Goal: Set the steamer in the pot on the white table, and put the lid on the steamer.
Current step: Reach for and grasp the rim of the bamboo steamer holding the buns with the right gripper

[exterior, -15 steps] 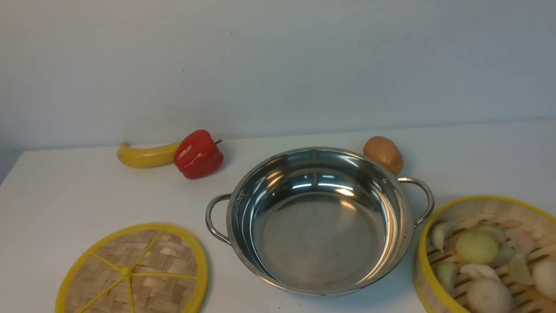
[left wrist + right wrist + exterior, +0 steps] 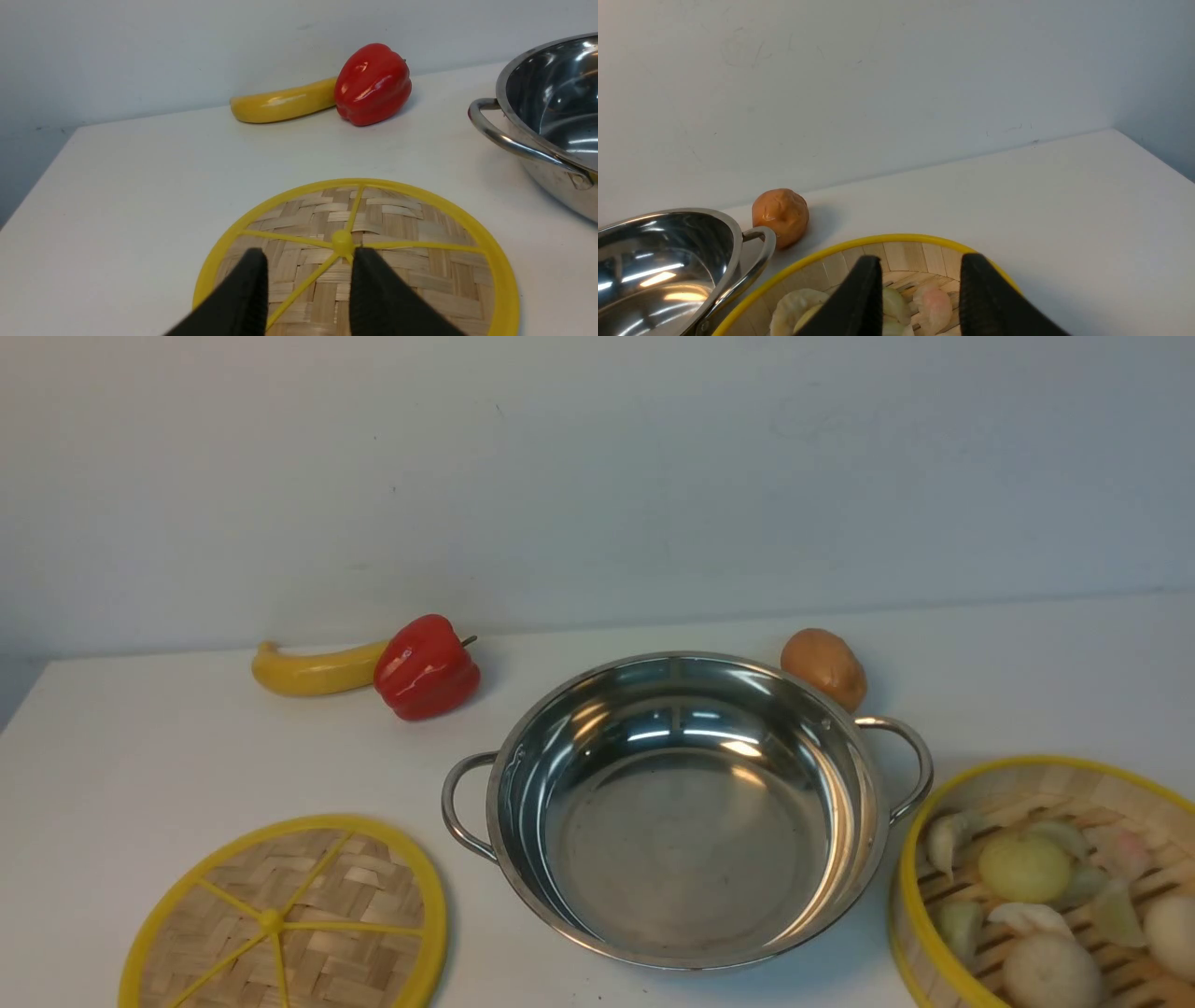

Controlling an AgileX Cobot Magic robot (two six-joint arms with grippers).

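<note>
The shiny steel pot (image 2: 686, 812) stands empty in the middle of the white table (image 2: 149, 747). The woven lid (image 2: 285, 919) lies flat at the front left. My left gripper (image 2: 308, 254) hovers open over the lid (image 2: 373, 233), its black fingers (image 2: 369, 280) apart just short of the yellow centre knob (image 2: 342, 240). The steamer (image 2: 1046, 882), holding pale dumplings and buns, sits at the front right beside the pot's handle. My right gripper (image 2: 920, 261) is open above the steamer (image 2: 859, 249), nothing between its fingers. Neither arm shows in the front view.
A yellow banana (image 2: 313, 669) and a red pepper (image 2: 427, 667) lie at the back left near the wall. A brown potato-like ball (image 2: 823, 667) sits behind the pot's right handle (image 2: 901, 756). The table's left edge (image 2: 32, 186) is near the lid.
</note>
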